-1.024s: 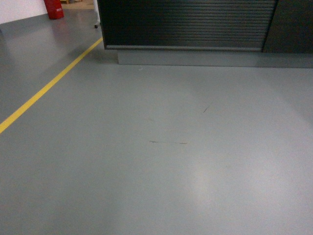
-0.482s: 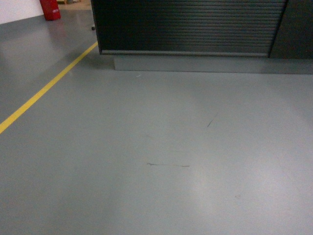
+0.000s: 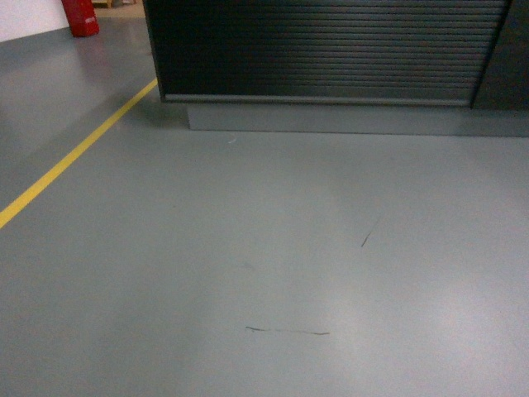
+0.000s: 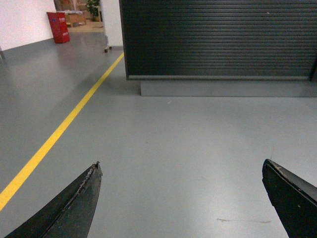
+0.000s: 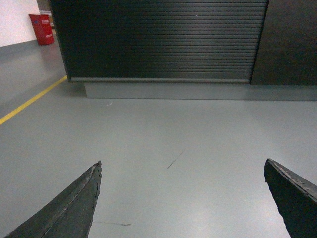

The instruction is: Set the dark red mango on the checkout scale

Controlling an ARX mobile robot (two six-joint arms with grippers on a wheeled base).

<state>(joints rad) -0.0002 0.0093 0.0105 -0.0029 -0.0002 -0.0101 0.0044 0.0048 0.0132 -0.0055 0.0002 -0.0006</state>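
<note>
Both the left pincer (image 4: 181,198) and the right pincer (image 5: 182,198) gape wide and hold nothing; ahead of them, across bare grey floor (image 3: 273,248), stands the checkout (image 3: 322,50) with its ribbed black front. Neither mango nor scale is in view; judging by this, everything remains: finding, grasping and placing the fruit.

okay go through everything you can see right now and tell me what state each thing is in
left gripper: open, holding nothing.
right gripper: open, holding nothing.
checkout: only its ribbed black front and grey plinth show; top out of view.
yellow floor line: unbroken, running toward the counter's left corner.
</note>
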